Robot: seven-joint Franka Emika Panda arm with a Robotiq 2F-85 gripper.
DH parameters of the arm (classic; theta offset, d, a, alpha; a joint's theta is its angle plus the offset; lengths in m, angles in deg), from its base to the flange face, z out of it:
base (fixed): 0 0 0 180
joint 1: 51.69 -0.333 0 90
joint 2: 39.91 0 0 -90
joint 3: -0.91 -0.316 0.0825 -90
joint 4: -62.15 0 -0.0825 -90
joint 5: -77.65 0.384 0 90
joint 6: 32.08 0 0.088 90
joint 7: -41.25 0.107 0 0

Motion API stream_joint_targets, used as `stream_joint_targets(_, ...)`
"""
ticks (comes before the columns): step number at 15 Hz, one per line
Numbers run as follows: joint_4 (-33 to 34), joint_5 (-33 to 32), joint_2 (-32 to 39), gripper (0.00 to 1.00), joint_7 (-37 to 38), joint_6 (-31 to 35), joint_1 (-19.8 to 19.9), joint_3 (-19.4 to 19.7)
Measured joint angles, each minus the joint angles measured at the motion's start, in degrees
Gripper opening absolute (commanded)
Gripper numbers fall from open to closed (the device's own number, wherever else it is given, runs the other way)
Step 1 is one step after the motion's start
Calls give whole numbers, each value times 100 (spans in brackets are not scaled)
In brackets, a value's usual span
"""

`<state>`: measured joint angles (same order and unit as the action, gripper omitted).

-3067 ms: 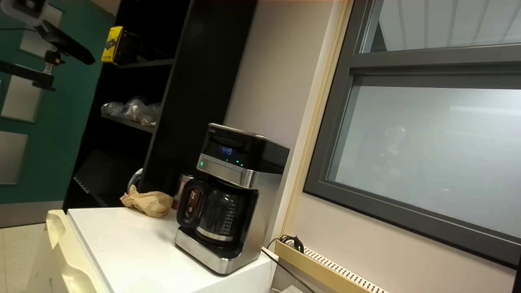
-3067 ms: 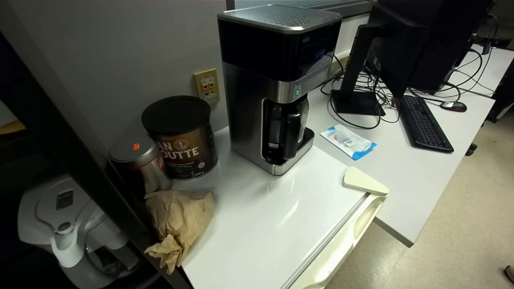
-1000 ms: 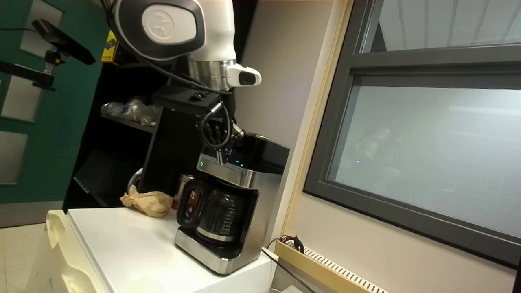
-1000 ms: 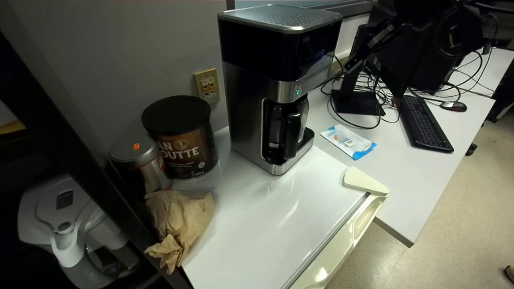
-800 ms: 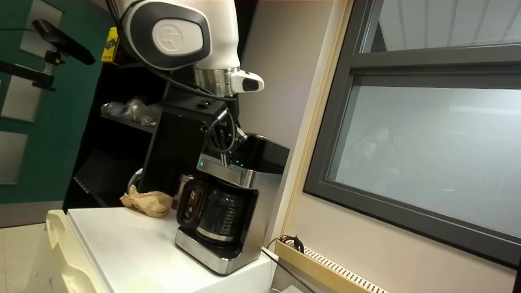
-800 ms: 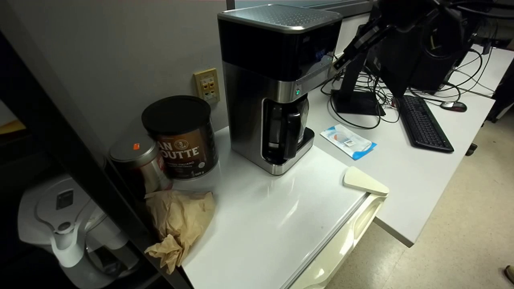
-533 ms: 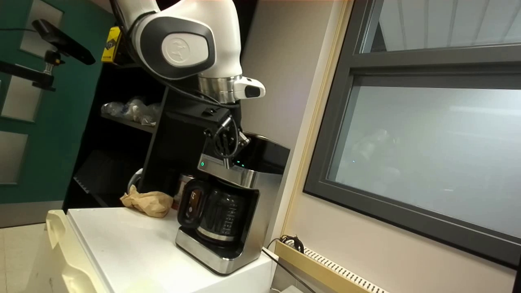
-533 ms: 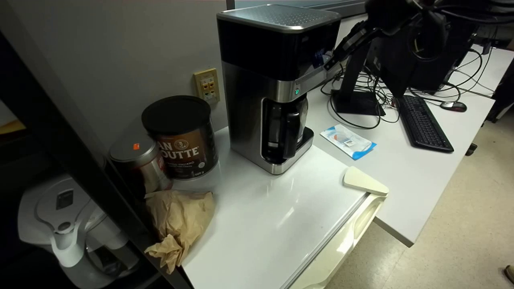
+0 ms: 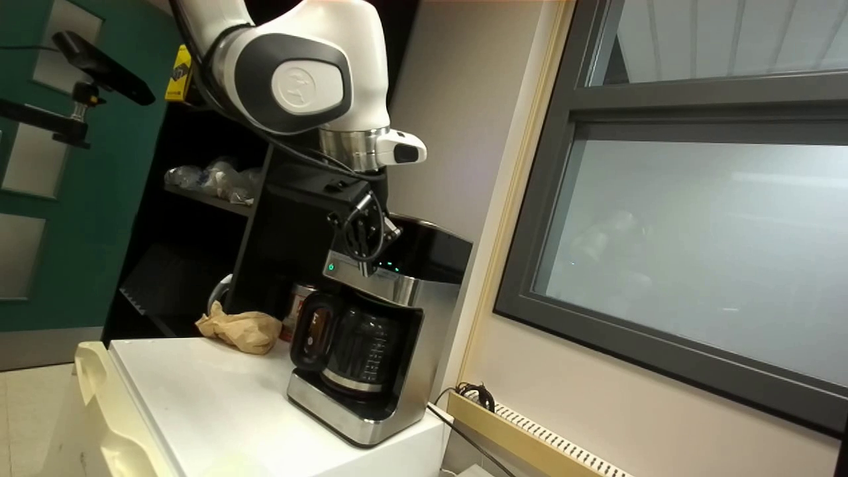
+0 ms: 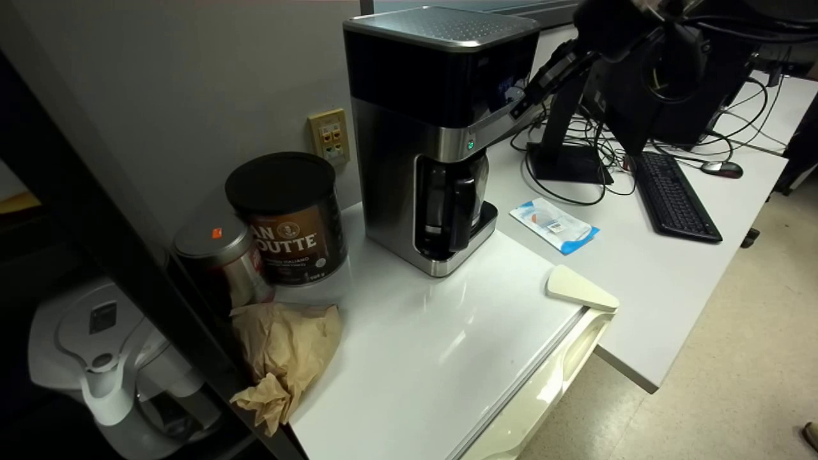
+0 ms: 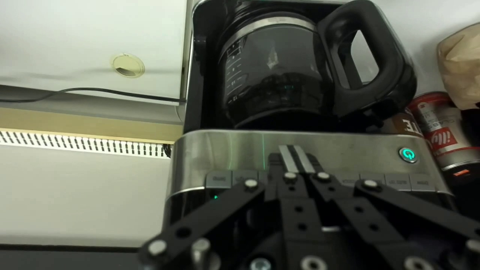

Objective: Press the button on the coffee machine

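Coffee machine (image 10: 397, 160) has the gripper (image 11: 296, 159) at its button row (image 11: 397, 182), fingers (image 11: 288, 159) pinched together, presumably as one slim pressing tip.

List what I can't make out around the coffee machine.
Wrist view: part of the button row, and any contact there, behind the pincer.
Wrist view: the button labels, small and blurred.
Wrist view: part of the paper bag, cut off by the right edge.
In an exterior view: the time on the display, too faint.
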<state>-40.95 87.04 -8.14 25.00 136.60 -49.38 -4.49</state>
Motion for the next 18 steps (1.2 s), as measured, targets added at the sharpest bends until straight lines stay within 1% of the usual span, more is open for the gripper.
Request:
stream_joint_targets(2,-104,-32,-37,0,4,-6,57,-71)
stream_joint_targets(4,-372,-109,-155,0,5,-6,75,-79)
stream_joint_targets(8,-1159,-294,-593,0,-4,-3,128,-122)
stream_joint_targets(13,-2068,-311,-1197,0,-305,44,333,-370)
stream_joint_targets(14,-2241,-306,-1314,0,-411,111,379,-416)
stream_joint_targets(16,-2573,-235,-1519,0,-642,474,529,-583)
stream_joint_targets(18,-2853,-66,-1661,0,-900,966,775,-890)
